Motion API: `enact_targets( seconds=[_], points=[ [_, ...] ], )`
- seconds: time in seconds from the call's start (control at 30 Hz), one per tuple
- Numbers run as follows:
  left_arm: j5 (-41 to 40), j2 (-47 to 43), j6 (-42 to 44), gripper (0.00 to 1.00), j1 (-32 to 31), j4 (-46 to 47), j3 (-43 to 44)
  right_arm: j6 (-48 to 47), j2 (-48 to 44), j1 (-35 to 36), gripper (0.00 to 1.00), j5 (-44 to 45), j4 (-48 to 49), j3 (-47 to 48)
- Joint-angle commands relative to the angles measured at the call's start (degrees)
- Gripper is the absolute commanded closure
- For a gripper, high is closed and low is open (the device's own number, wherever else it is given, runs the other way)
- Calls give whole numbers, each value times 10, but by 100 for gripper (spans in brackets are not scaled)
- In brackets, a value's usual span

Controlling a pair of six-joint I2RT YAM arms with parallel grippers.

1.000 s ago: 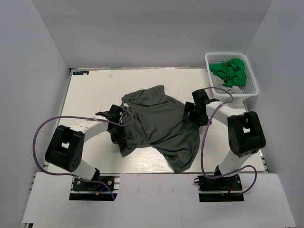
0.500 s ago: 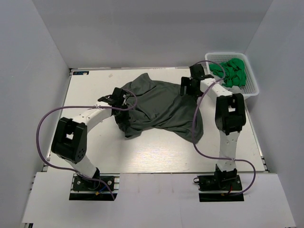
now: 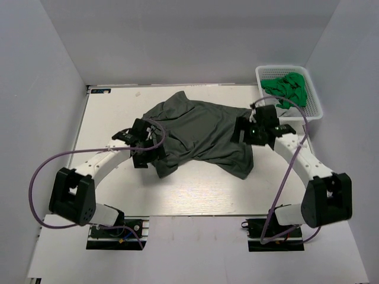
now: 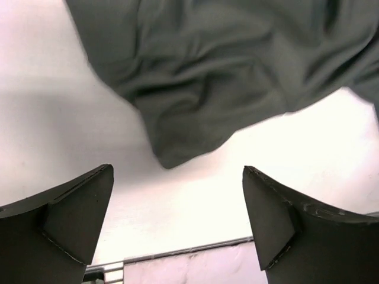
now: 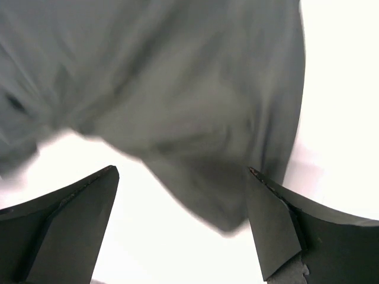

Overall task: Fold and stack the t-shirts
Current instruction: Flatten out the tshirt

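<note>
A charcoal grey t-shirt [image 3: 201,131] lies crumpled and partly spread across the middle of the table. My left gripper [image 3: 144,152] hovers at its left edge, open and holding nothing. In the left wrist view a shirt corner [image 4: 189,100] lies on the table beyond the open left gripper [image 4: 177,204]. My right gripper [image 3: 249,131] is over the shirt's right edge, also open. In the right wrist view a blurred grey shirt fold [image 5: 195,124] sits below and between the spread fingers of the right gripper [image 5: 180,204]. Green t-shirts [image 3: 287,89] are bunched in the basket.
The white lattice basket [image 3: 314,109] stands at the table's far right corner, close to the right arm. Grey walls enclose the left, back and right sides. The table's near edge [image 4: 183,253] shows in the left wrist view.
The left gripper has opened and let go of the grey shirt. Both grippers have risen. The shirt now lies on the table, its right side shifted farther back.
</note>
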Motion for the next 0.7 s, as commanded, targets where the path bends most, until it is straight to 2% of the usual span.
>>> enact_targets(
  seconds=[0.0,0.17,0.33,0.43,0.47,0.6,0.63,0.67],
  points=[
    [25,-34,-16,1,-2,13,-54,28,-55,-1,10,-29,-35,-60],
    [53,-27,-21,1,-2,54,-92,43,-123,-1,10,-59,-50,-150],
    [61,13,-21,13,-8,93,-105,61,-146,0,10,-90,-37,-202],
    [61,34,-21,29,-8,107,-105,62,-136,0,10,-89,-25,-218],
    [61,40,-21,40,-8,120,-105,62,-132,0,10,-88,-22,-224],
    [74,60,-21,60,-13,149,-110,49,-104,4,10,-81,-9,-239],
    [74,60,-21,63,-13,156,-110,52,-93,7,10,-76,2,-246],
    [74,60,-21,70,-13,167,-110,59,-88,8,10,-72,16,-254]
  ],
)
